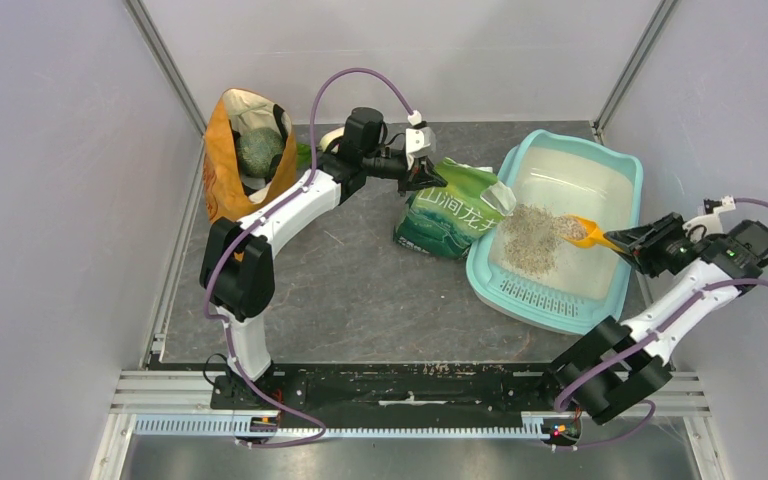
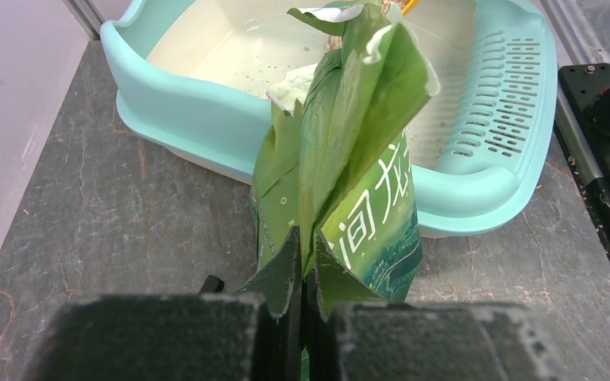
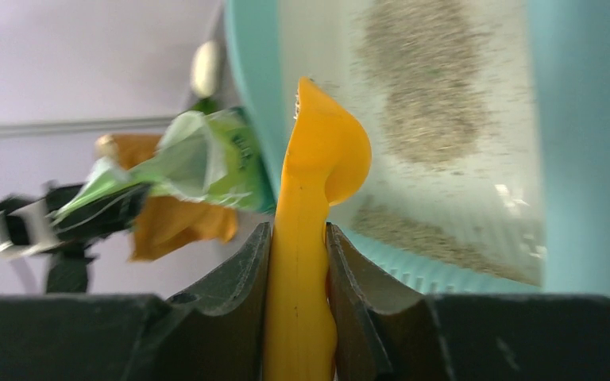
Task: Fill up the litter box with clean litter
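Observation:
The pale-turquoise litter box [image 1: 625,165] sits at the right of the table, its slotted grille [image 1: 545,296] at the near end. A patch of grey-beige litter [image 1: 532,238] lies on its whitish floor; it also shows in the right wrist view [image 3: 425,95]. My right gripper [image 1: 638,245] is shut on the handle of an orange scoop [image 1: 582,231], held over the box with litter in its bowl; the scoop [image 3: 318,182] is seen edge-on. My left gripper [image 1: 432,176] is shut on the top edge of the green printed litter bag [image 1: 450,215], which stands beside the box [image 2: 183,111].
An orange-tan cloth bag [image 1: 222,165] with a green ball inside stands at the far left. Grey walls close in the table on the left, back and right. A metal rail runs along the near edge by the arm bases.

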Controlling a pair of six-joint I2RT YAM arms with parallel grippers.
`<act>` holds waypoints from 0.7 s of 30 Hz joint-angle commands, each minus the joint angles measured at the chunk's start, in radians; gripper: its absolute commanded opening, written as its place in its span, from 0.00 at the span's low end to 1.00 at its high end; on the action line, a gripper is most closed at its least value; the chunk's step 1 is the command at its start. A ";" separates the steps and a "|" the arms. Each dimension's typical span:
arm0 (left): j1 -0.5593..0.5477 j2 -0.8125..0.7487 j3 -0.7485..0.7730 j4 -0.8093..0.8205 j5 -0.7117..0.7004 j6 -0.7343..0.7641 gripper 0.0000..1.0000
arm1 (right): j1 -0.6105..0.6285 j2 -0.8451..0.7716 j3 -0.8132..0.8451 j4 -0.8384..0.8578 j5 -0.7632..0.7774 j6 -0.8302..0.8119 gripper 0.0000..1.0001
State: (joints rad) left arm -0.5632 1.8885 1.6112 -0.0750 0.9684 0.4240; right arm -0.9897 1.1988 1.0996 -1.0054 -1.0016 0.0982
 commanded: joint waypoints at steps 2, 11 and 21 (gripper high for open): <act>-0.003 -0.028 0.062 0.141 0.021 -0.039 0.02 | 0.125 -0.042 0.015 0.244 0.353 0.144 0.00; -0.005 -0.027 0.075 0.140 0.005 -0.030 0.02 | 0.414 0.111 0.193 0.357 0.730 0.067 0.00; -0.004 -0.043 0.049 0.120 0.004 0.001 0.02 | 0.554 0.170 0.409 0.082 0.802 -0.328 0.00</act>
State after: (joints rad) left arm -0.5632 1.8885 1.6112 -0.0719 0.9543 0.4126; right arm -0.4515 1.3701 1.3865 -0.8108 -0.2340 -0.0505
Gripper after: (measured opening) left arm 0.025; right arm 0.343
